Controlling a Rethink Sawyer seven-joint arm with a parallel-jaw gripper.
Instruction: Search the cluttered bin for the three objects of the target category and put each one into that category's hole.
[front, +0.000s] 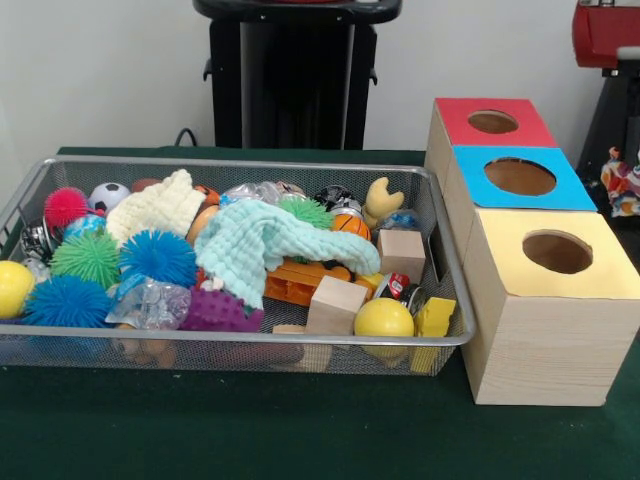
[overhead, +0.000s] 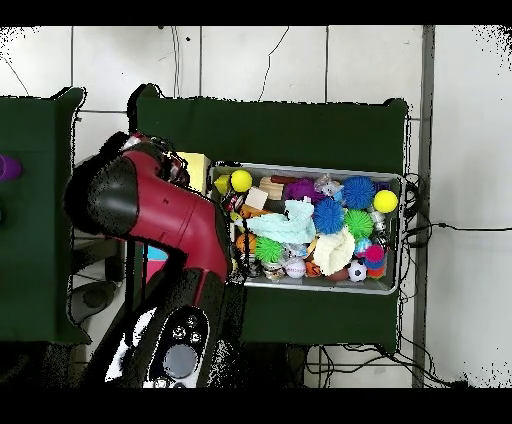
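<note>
The wire-mesh bin (front: 230, 341) stands on the green cloth, full of toys; it also shows in the overhead view (overhead: 318, 167). No knotted rope ball shows in it; any are hidden under the clutter. To its right stand three wooden boxes with a round hole each: red top (front: 472, 135), blue top (front: 565, 195), yellow top (front: 510, 270). The red arm (overhead: 175, 225) reaches over the boxes in the overhead view, where parts of all three show. The gripper shows in both views.
The bin holds spiky balls in blue (front: 158, 256), green (front: 86, 256) and pink (front: 66, 206), a mint cloth (front: 255, 245), a cream cloth (front: 155, 208), yellow balls (front: 383, 318), wooden blocks (front: 335, 303), and a small soccer ball (front: 108, 195). A multicoloured thing (front: 620, 185) sits at the right edge.
</note>
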